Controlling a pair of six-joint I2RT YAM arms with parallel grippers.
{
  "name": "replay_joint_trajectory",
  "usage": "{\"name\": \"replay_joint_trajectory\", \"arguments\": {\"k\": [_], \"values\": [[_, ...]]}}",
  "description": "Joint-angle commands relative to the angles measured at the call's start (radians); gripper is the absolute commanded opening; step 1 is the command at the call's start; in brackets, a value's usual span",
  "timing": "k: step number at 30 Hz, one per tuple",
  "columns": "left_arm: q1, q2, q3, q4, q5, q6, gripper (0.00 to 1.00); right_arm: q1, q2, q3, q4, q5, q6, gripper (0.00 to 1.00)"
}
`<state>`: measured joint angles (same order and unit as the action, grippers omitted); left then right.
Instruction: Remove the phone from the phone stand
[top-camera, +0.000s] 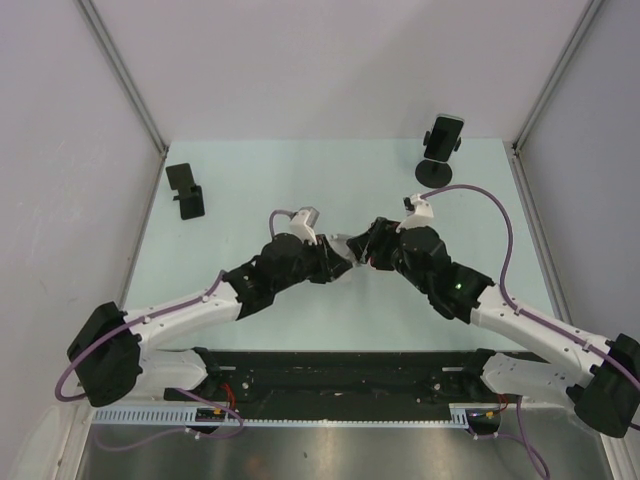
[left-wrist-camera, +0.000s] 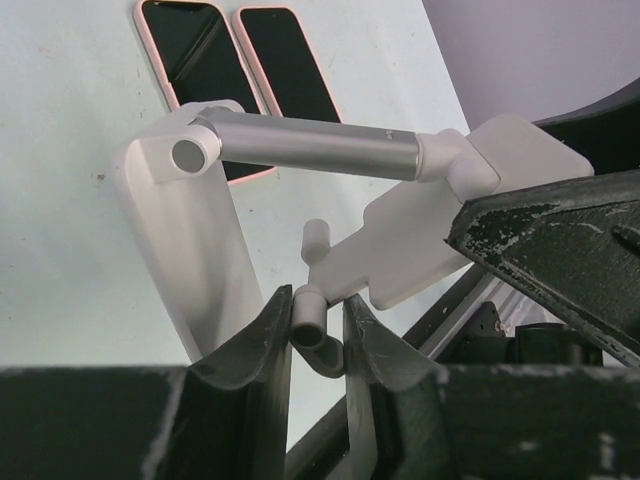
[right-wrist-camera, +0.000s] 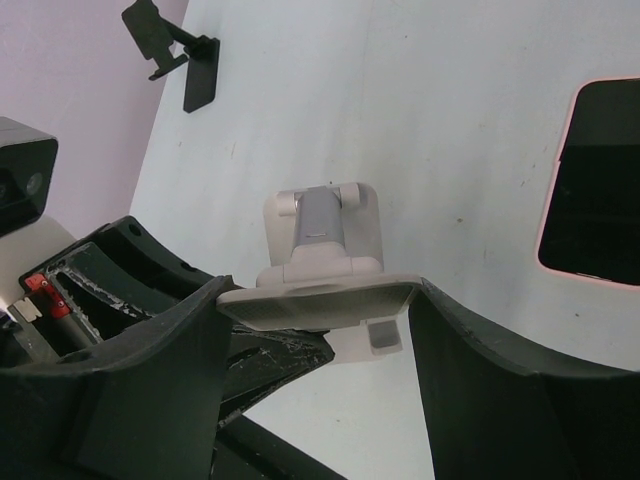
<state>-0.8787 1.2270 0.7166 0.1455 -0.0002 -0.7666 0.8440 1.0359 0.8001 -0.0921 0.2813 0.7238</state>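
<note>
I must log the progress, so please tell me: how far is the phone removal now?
Done: the white stand is empty; two phones lie flat on the table. In hand: left claw and right claw both grip that stand. Remaining: the black stand at far right seemingly holds a phone.

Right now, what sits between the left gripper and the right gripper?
The white phone stand: the left gripper pinches its small peg, the right gripper clamps its plate. Both wrist views show it.
</note>
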Motion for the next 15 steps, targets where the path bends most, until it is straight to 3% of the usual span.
{"name": "replay_joint_trajectory", "arguments": {"k": [1, 3, 6, 15], "values": [[0.050, -0.047, -0.025, 0.037, -0.007, -0.023, 0.00, 0.010, -0.034, 0.011, 0.083, 0.019, -0.027, 0.68], [0.085, -0.057, -0.043, 0.037, 0.038, -0.036, 0.00, 0.009, -0.056, 0.011, 0.077, 0.033, -0.050, 0.85], [0.177, -0.067, -0.058, 0.039, 0.106, -0.037, 0.00, 0.006, -0.108, 0.013, 0.037, 0.074, -0.096, 0.98], [0.547, 0.020, 0.020, 0.037, 0.357, 0.009, 0.00, -0.014, -0.223, 0.010, -0.119, 0.202, -0.191, 1.00]]}}
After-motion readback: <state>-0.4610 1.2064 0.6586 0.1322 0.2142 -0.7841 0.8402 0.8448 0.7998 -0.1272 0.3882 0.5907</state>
